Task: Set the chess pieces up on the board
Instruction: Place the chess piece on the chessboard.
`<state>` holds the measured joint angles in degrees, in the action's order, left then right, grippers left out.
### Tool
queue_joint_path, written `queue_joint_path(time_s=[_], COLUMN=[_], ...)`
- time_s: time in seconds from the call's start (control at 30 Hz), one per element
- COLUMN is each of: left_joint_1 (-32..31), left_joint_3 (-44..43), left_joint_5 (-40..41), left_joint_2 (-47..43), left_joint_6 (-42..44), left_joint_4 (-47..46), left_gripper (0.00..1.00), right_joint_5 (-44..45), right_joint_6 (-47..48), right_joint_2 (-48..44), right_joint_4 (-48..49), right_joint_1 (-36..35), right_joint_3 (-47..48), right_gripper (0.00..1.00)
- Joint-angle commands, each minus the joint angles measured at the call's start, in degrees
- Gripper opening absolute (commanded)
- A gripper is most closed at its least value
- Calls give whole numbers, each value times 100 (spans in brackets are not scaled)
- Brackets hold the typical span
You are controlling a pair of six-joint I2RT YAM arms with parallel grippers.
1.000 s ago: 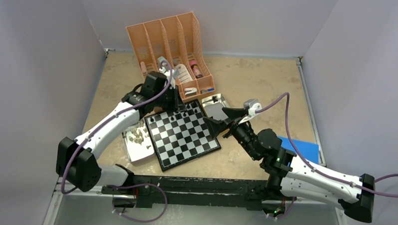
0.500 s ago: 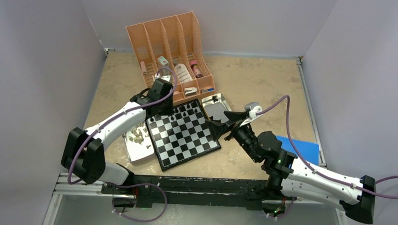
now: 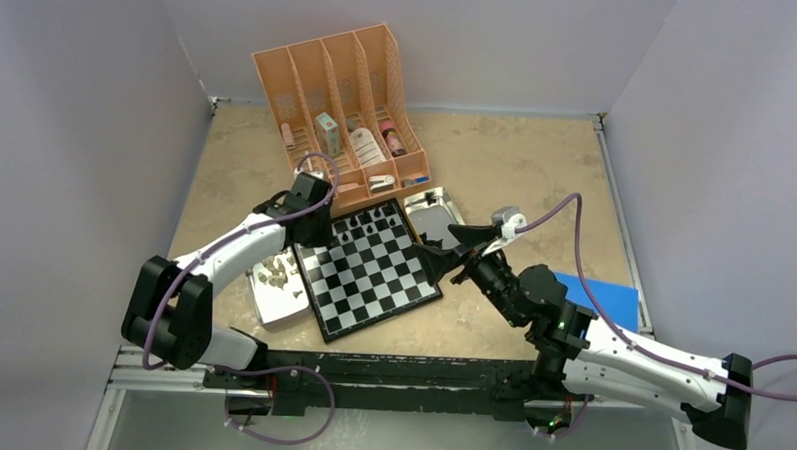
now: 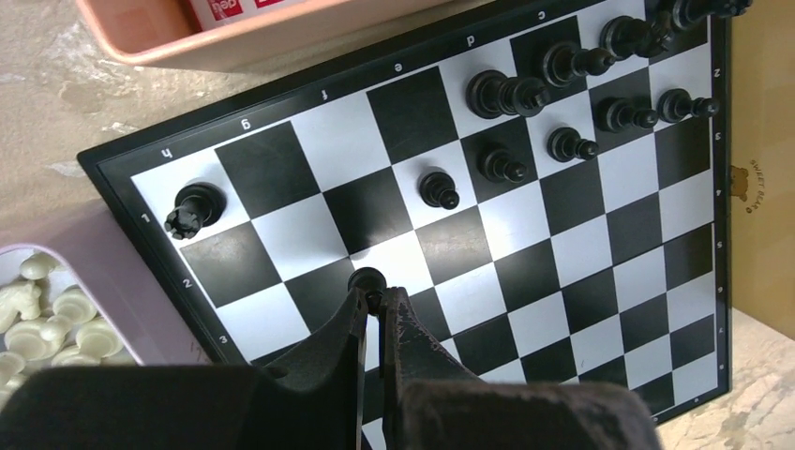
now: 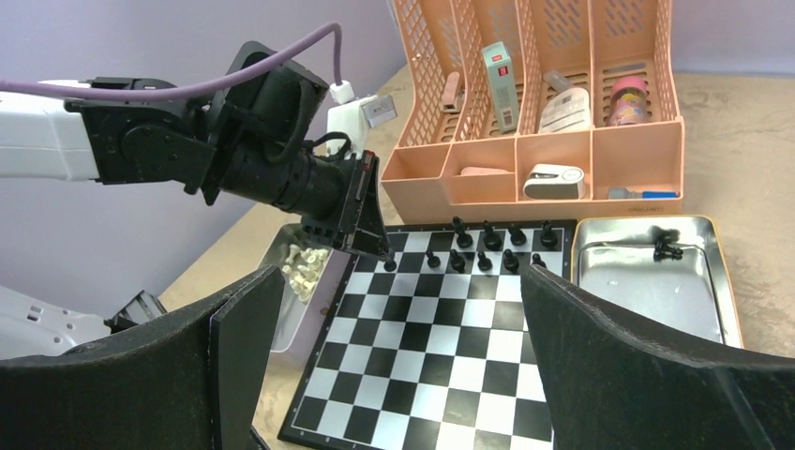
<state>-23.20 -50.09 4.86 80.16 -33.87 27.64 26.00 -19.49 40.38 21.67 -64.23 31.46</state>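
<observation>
Spotter: Moved since a second back: left gripper [image 4: 375, 298], off the orange organiser [image 3: 339, 83] side and down over the board [image 3: 372, 284], far-left corner. Barely any shift in right gripper [image 5: 398, 281].

Logger: Jaws?

Spotter: Clenched on the left, around a black pawn [image 4: 367, 278], head pinched between the fingertips [image 4: 349, 319], just inside the board's far-left corner. Base on the square or not: cannot tell. Spread wide on the right, nothing held, hanging at the board's right edge.

Logger: Progress?

Spotter: Under halfway, by estimate. Seen standing along the board's far edge: black pieces [image 4: 506, 94] in two part-filled rows, plus a lone rook [image 4: 192, 208] on the far-left corner square. Gaps yet to fill. At least one black piece [image 5: 667, 248] lying in the metal tray [image 5: 656, 300] just beside the board's far-right corner. All pale pieces [image 4: 47, 309] heaped in a second tray [image 3: 282, 306] just beside the board's left edge. Near rows bare.

Logger: Materials?

Spotter: Board flat, glossy, black-and-white checks, thin black border with printed letters and digits. Pieces tiny, round-headed, smooth, likely plastic, one set cream. Metal tray shiny, shallow, round-cornered. Organiser perforated, four slots.
</observation>
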Motion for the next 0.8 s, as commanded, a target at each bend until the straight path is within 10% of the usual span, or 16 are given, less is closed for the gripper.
queue_joint_path(time_s=[0.0,0.77], left_joint_1=[107,123], left_joint_3=[-16,-61], left_joint_5=[-160,116], left_joint_2=[78,698], left_joint_6=[-22,108], left_joint_4=[-503,-786], left_gripper=[0,1], right_joint_5=[11,-194], right_joint_6=[-25,77], right_joint_2=[-83,327], right_joint_4=[234,250], right_joint_1=[-25,-28], right_joint_3=[28,133], right_gripper=[99,99])
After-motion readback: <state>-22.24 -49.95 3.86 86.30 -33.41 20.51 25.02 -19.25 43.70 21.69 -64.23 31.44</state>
